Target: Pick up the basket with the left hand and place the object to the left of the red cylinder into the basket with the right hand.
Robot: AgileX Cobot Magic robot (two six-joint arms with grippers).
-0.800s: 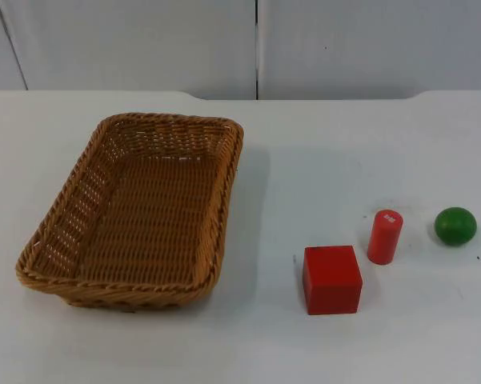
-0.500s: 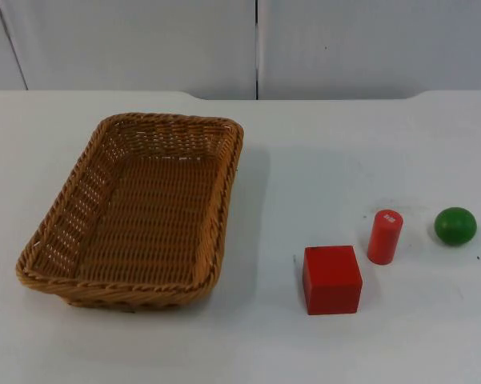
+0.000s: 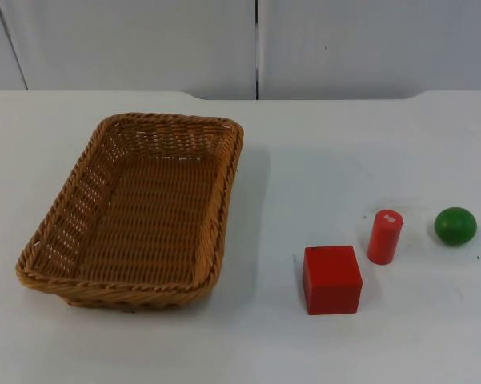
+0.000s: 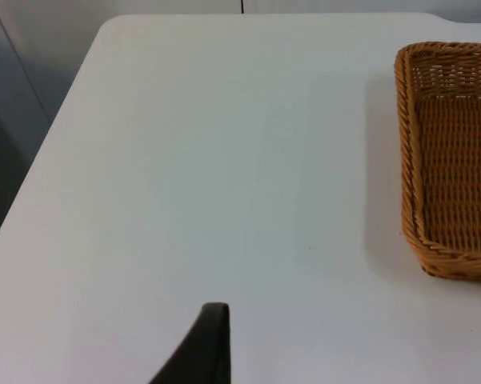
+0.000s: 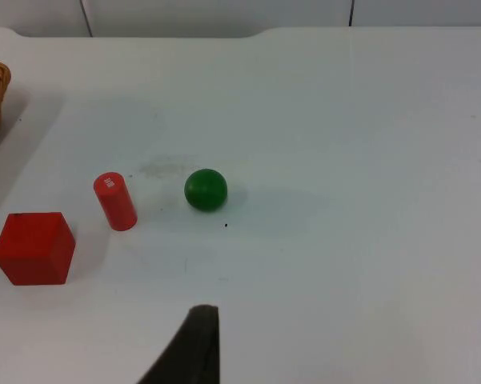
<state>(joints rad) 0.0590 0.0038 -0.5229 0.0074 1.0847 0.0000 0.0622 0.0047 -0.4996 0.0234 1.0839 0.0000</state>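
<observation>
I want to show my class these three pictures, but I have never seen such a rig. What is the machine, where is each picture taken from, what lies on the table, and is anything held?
It is a robot with two arms, each ending in a gripper. One picture comes from a fixed camera looking down on the white table. The other two come from cameras on the arms' wrists; the black tip in each is a fingertip of the left gripper and of the right gripper.

On the table lie a wicker basket, empty, and to its right a red cube, a red cylinder standing upright, and a green ball. They stand apart, untouched. Nothing is held; both arms wait above the table.
</observation>
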